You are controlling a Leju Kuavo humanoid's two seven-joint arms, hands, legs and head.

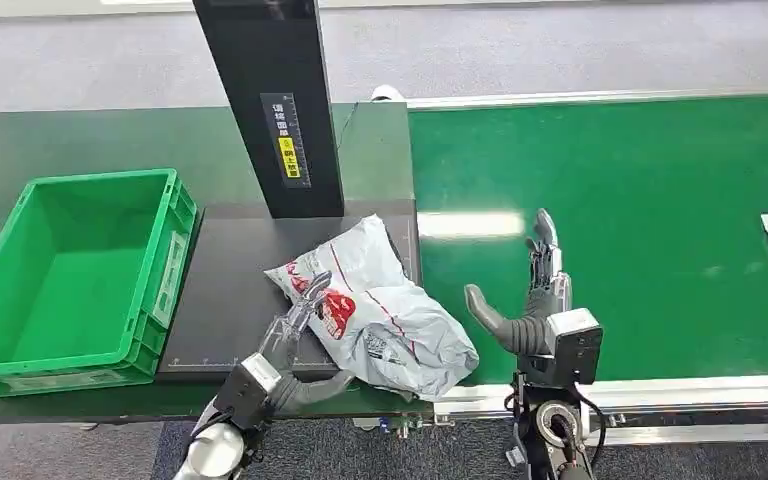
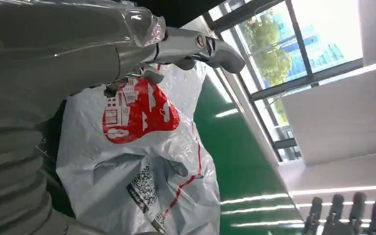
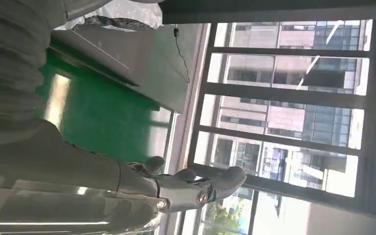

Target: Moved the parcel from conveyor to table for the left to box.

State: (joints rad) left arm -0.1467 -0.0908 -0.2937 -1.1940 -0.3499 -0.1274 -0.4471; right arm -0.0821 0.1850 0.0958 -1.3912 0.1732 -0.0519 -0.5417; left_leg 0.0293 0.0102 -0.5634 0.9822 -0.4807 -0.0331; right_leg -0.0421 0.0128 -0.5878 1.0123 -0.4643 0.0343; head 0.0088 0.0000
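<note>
While beside one crate [image 1: 80, 275], two parcels [image 1: 375, 305]

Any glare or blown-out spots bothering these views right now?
Head view: a bright glare strip on the conveyor belt beside the parcel. Left wrist view: window overexposed, streaks on the belt. Right wrist view: window backlit, belt glare.

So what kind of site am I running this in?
Probably a parcel-sorting test cell inside an office-type building: a green conveyor belt beside a table, a grey mailer parcel, a green crate, and large windows facing city blocks.
</note>
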